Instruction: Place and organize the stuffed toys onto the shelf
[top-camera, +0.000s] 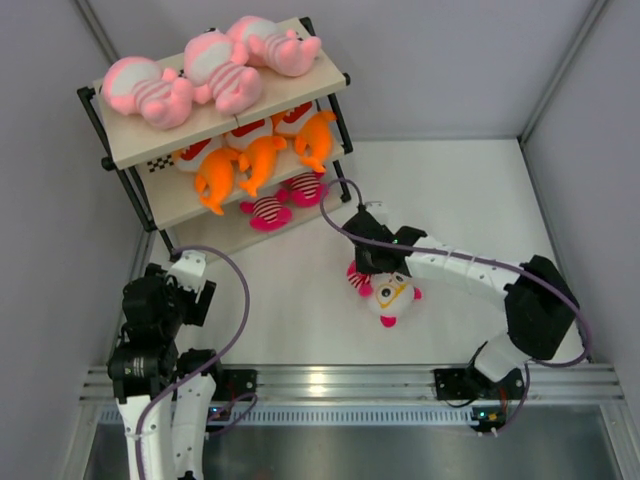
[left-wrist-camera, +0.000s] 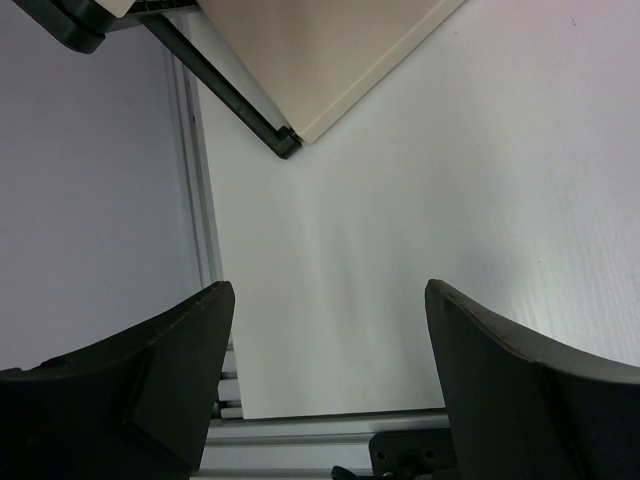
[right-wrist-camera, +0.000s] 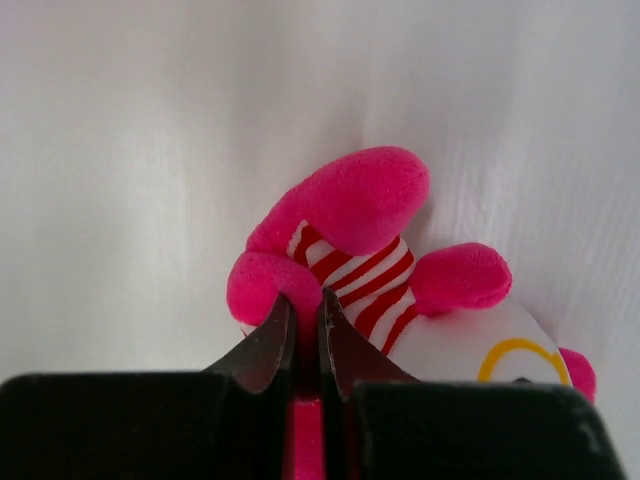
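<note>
The shelf (top-camera: 150, 148) stands at the far left. Its top board carries three pale pink stuffed toys (top-camera: 150, 92). Three orange ones (top-camera: 258, 160) lie on the middle board, and two magenta-striped ones (top-camera: 268, 212) on the lowest. Another magenta-striped toy (top-camera: 392, 296) (right-wrist-camera: 365, 265) lies on the white table in the middle. My right gripper (top-camera: 366, 268) (right-wrist-camera: 303, 305) is shut on a magenta limb of it. My left gripper (top-camera: 185, 270) (left-wrist-camera: 330, 300) hangs open near the shelf's front left foot, holding nothing.
Grey walls enclose the white table. An aluminium rail (top-camera: 340, 382) runs along the near edge by the arm bases. The shelf's lowest board corner and black frame leg (left-wrist-camera: 285, 145) appear in the left wrist view.
</note>
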